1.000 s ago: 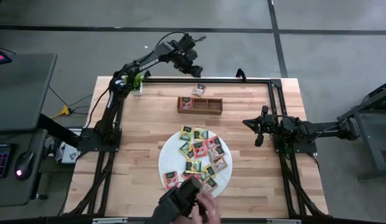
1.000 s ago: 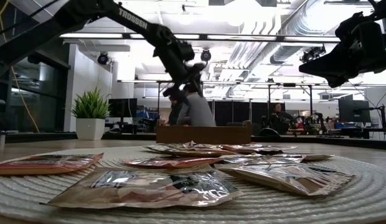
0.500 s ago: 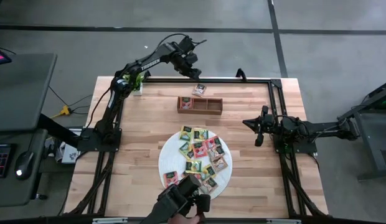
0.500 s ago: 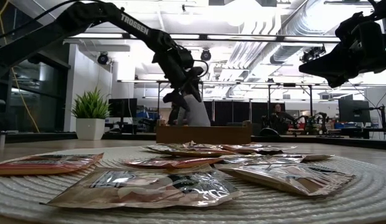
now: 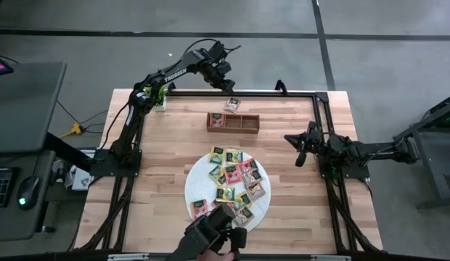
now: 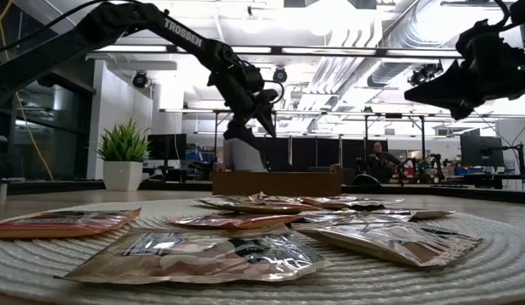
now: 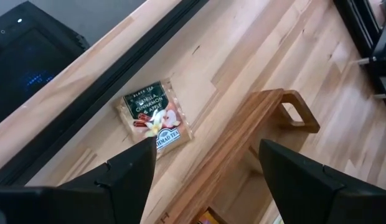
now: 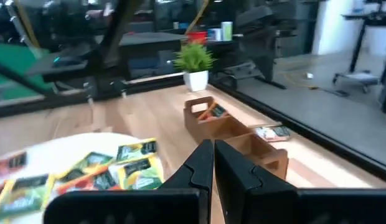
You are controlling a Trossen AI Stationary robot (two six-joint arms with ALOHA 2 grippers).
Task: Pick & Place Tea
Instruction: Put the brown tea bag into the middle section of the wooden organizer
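Several tea packets (image 5: 228, 181) lie flat on the round white mat (image 5: 199, 174). One red packet (image 5: 217, 122) sits in the left compartment of the wooden tray (image 5: 239, 116). A single packet (image 7: 154, 114) lies flat on the table between the tray and the far rail. My left gripper (image 5: 226, 81) hangs open above the far edge, over this packet and the tray's end (image 7: 286, 109), touching neither. My right gripper (image 5: 300, 151) is shut and empty, held level at the table's right side.
A potted plant (image 5: 161, 94) stands at the far left corner. A black frame rail (image 5: 283, 92) runs along the far and right edges. A dark device (image 5: 214, 232) sits at the near edge by the mat. Bare wood lies left and right of the mat.
My left gripper has turned a little at the wrist above the far edge, staying open. My right gripper has turned slightly in place. A person's hand at the near edge by the dark device has drawn back.
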